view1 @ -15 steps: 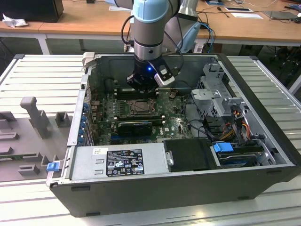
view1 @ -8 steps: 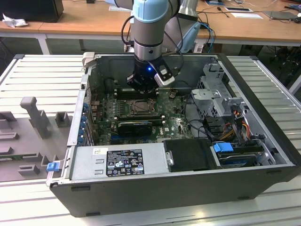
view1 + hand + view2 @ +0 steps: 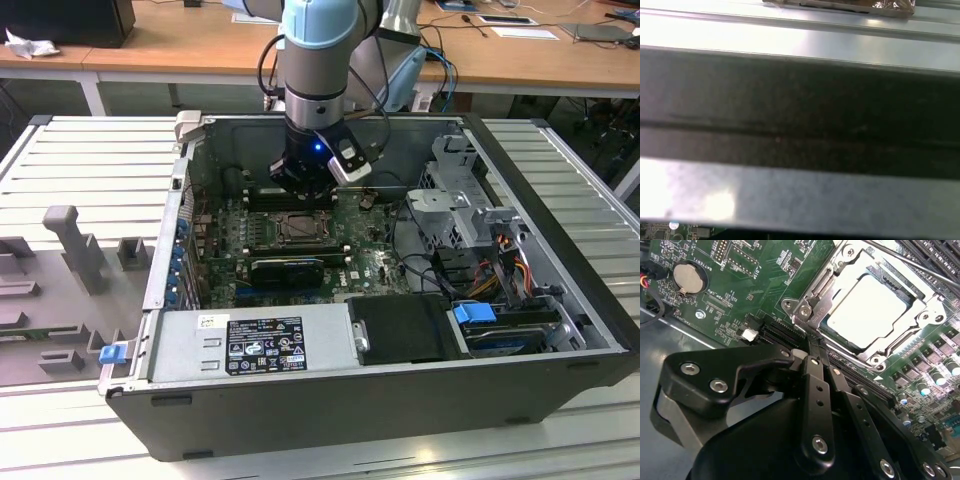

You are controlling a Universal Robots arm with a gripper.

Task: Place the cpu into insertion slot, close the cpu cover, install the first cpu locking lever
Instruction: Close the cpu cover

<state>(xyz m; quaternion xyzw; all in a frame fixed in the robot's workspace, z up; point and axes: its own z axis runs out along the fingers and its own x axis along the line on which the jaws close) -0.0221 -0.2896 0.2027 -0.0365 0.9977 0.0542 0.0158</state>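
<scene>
The cpu lies in the insertion slot with the cpu cover closed over it. The claw, fingers together and holding nothing, hovers at the cover's corner.

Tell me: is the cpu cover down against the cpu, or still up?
Touching, it appears: in the second wrist view the cpu cover lies flat around the cpu, framing its edges with no visible gap.
</scene>
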